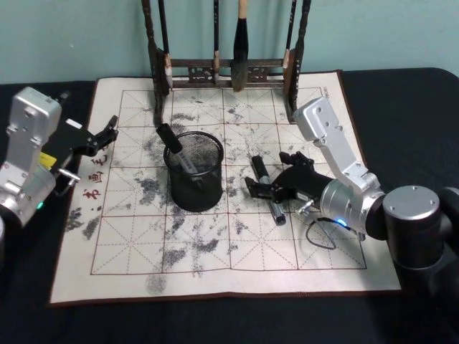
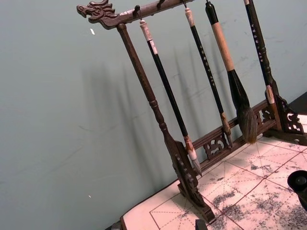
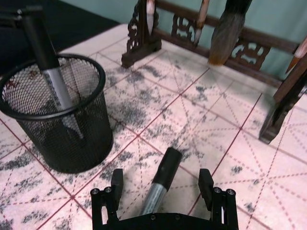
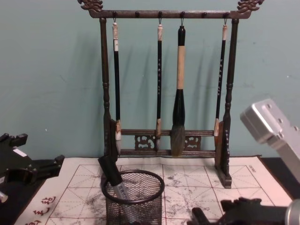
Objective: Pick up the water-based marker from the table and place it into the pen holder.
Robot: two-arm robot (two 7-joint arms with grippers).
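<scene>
now the right gripper [image 3: 160, 181] is down at the calligraphy mat [image 1: 215, 251] on the dark table [image 1: 401, 93], its jaws spread wide and holding nothing; the water-based marker [image 3: 164, 172] lies flat on the mat in the gap between the jaws, clear of both sides, with its black cap pointing out ahead of them; the pen holder [image 3: 57, 120] stands upright on the mat to the left of the jaws and a little ahead, near them but apart; a second marker [image 3: 48, 62] leans inside it, cap up above the rim; farther ahead of the jaws stands the wooden brush rack [image 4: 105, 93] with brushes hanging from it; the left gripper [image 1: 110, 130] sits at the mat's left edge, on the far side of the holder from the right jaws, its own jaws parted and empty.
</scene>
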